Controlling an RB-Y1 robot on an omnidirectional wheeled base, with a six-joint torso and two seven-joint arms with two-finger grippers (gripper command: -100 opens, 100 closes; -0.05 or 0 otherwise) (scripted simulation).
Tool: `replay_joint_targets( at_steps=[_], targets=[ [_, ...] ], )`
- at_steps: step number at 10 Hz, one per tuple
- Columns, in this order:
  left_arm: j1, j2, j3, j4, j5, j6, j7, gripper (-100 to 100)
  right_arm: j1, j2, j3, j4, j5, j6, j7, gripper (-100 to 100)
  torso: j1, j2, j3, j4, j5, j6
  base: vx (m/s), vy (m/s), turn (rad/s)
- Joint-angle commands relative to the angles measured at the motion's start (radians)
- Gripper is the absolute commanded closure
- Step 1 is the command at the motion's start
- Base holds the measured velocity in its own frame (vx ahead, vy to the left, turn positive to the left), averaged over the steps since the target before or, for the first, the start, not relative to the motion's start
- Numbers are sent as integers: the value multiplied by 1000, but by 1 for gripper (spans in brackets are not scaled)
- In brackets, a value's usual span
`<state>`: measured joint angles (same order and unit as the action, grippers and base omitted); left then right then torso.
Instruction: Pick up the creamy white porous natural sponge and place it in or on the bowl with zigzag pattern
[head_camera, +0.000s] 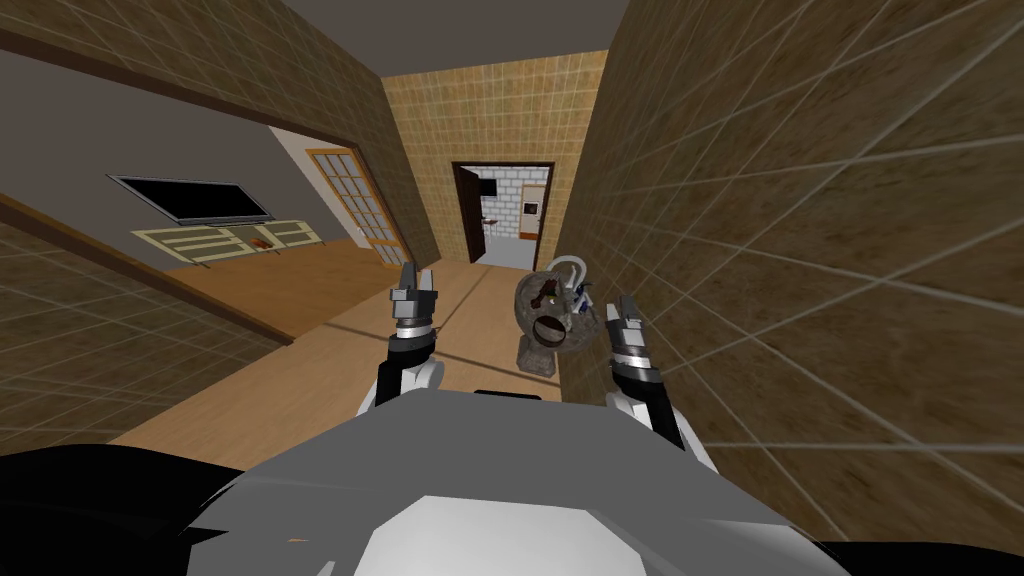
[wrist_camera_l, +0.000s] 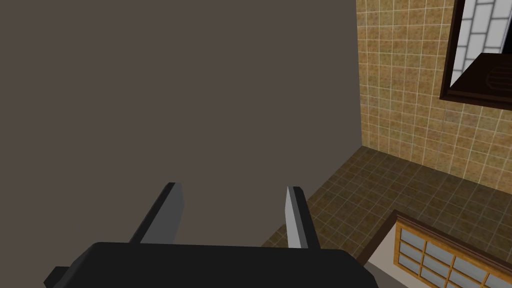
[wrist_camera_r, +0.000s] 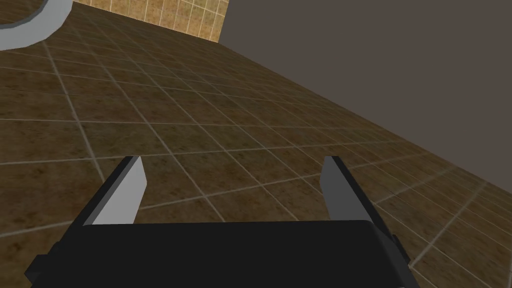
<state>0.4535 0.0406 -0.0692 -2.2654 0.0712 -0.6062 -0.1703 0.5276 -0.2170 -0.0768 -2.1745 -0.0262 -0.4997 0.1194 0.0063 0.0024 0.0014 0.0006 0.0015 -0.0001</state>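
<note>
Left gripper (head_camera: 415, 278): raised ahead of the chest over the wooden floor (head_camera: 300, 350). In the left wrist view (wrist_camera_l: 233, 192) its two blades stand apart with nothing between them.
Right gripper (head_camera: 625, 305): raised close beside the brown tiled wall (head_camera: 800, 250), just to the right of the basin. In the right wrist view (wrist_camera_r: 233, 165) its blades are spread wide and hold nothing.
Right wrist surroundings: brown tiles with pale grout (wrist_camera_r: 200, 125) lie past the fingers, and a curved light grey edge (wrist_camera_r: 35, 25) shows at one corner.
Pedestal basin (head_camera: 545, 325): a mottled grey, stone-like bowl on a short column against the tiled wall, between the two grippers and nearer the right one.
Tap (head_camera: 570, 268): a white looped spout rising at the back of the basin.
Small things (head_camera: 548, 292): dark reddish and greenish bits inside the basin, too small to name.
Sponge: possibly among those bits, though I cannot tell.
Doorway (head_camera: 503, 215): at the corridor's far end, with a dark frame, its door swung open and white brick beyond.
Side room, on the left: a black television (head_camera: 195, 200) stands on a low pale cabinet (head_camera: 230, 240), with a wood-framed glazed door (head_camera: 355, 205) beside them.
</note>
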Motion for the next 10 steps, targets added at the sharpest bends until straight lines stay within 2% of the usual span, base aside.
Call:
replay_joint_targets(
  at_steps=[1, 2, 3, 5, 6, 7, 8, 9, 10],
  targets=[
    [0, 0, 0, 0, 0, 0, 0, 0, 3, -50, -3, 20, 3, 47, 4, -100, 0, 0, 0, 0, 0, 0, -52, 114, 7],
    [0, 0, 0, 0, 0, 0, 0, 0, 4, -85, -5, 40, 4, 76, 4, -100, 1, 1, 0, 0, 0, 0, -72, 154, 11],
    [0, 0, 0, 0, 0, 0, 0, 0, 4, -96, -5, 40, 4, 76, 4, -100, 3, 2, 1, 0, 1, 0, -50, 112, -6],
    [0, 0, 0, 0, 0, 0, 0, 0, 7, -166, -8, 81, 8, 133, 5, -100, 1, 0, 0, 0, 0, 0, -24, 116, 19],
    [0, 0, 0, 0, 0, 0, 0, 0, 7, -181, -8, 81, 8, 136, 5, -100, 2, -1, 0, 0, 0, 0, -23, 93, 3],
    [0, 0, 0, 0, 0, 0, 0, 0, 8, -217, -9, 103, 10, 167, 5, -100, 0, -1, -1, 0, 0, 0, -36, 90, 24],
    [0, 0, 0, 0, 0, 0, 0, 0, 8, -226, -9, 103, 10, 167, 5, -100, 0, 0, 0, 0, 0, 0, -23, 76, 7],
    [0, 0, 0, 0, 0, 0, 0, 0, 10, -262, -9, 125, 13, 199, 4, -100, -1, -1, 0, 0, 0, 0, -13, 86, 26],
    [0, 0, 0, 0, 0, 0, 0, 0, 10, -272, -9, 125, 13, 199, 4, -100, -1, -1, -1, 0, 0, 0, -15, 68, 8]
  ],
)
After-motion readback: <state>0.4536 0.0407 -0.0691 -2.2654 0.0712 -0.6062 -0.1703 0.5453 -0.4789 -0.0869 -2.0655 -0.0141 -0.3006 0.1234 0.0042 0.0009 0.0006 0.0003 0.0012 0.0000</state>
